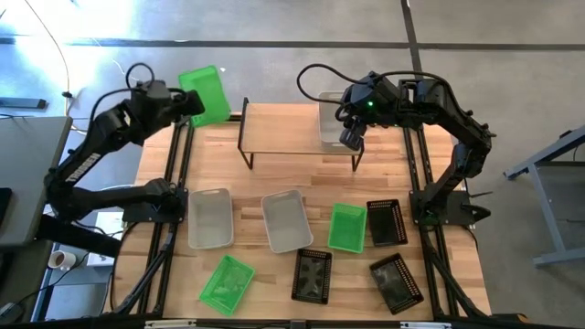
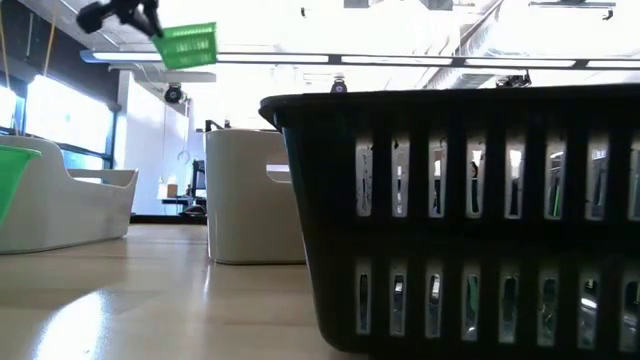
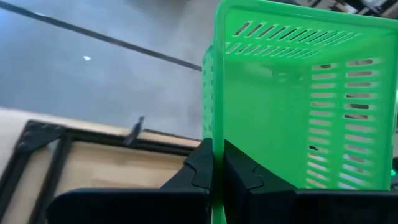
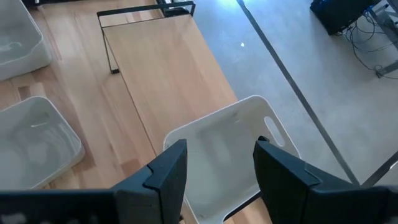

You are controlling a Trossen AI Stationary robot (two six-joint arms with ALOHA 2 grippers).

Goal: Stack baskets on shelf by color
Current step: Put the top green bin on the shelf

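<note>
The left gripper [image 3: 217, 171] has its jaws clamped on the wall of a green basket [image 1: 205, 95], held in the air beyond the shelf [image 1: 283, 126] end. The right gripper [image 4: 217, 163], jaws spread apart (holding nothing), hovers over a grey basket [image 4: 233, 146] sitting on the shelf.

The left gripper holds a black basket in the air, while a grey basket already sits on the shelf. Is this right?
Not quite: the basket in the left gripper is green, as the left wrist view shows. The grey basket does sit on the shelf.
</note>
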